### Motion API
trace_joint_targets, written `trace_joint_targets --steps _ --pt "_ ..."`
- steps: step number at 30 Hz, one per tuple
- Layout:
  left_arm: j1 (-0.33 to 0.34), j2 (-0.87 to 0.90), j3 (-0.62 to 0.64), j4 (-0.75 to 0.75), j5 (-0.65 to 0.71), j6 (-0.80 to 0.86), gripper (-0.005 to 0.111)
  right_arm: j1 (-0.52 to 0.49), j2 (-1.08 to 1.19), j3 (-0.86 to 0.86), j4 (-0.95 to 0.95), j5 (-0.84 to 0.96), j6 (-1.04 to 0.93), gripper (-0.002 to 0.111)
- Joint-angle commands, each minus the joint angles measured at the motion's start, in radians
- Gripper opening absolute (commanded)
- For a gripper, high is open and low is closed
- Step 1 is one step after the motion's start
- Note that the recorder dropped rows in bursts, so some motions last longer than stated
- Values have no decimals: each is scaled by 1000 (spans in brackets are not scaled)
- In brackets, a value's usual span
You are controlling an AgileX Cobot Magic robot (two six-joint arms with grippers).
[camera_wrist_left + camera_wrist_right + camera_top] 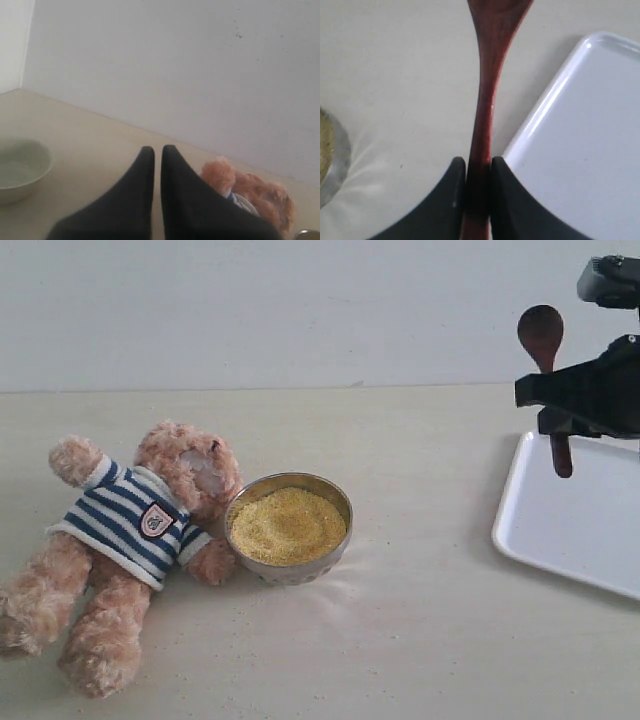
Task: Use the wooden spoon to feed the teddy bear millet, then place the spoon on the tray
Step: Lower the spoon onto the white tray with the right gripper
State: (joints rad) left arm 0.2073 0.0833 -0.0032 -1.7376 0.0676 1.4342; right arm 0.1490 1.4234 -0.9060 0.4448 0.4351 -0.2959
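Pale worktop (420, 640): the teddy bear (130, 530) lies just beside the millet (288, 525). My right pincer (478, 164) grips the wooden spoon (487, 75) upright over the tray (570, 530) edge; my left pincer (157, 152) is closed, empty.

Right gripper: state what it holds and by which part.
The right gripper holds the spoon by its handle. The fingers pinch the slim shaft from both sides, and its oval end sticks out beyond them.

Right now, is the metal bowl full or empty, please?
Full: millet fills the metal bowl nearly to its rim.
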Motion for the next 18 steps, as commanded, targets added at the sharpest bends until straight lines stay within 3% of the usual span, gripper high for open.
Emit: trace_joint_targets --steps 1,5,18 --pt "-23 -6 3 96 53 -2 5 -101 153 -138 -71 126 14 0" --pt "-33 -6 3 108 84 -2 5 -170 287 -163 -154 138 80 0" --pt "-33 -6 3 108 142 -2 5 -175 451 -163 -193 29 54 0"
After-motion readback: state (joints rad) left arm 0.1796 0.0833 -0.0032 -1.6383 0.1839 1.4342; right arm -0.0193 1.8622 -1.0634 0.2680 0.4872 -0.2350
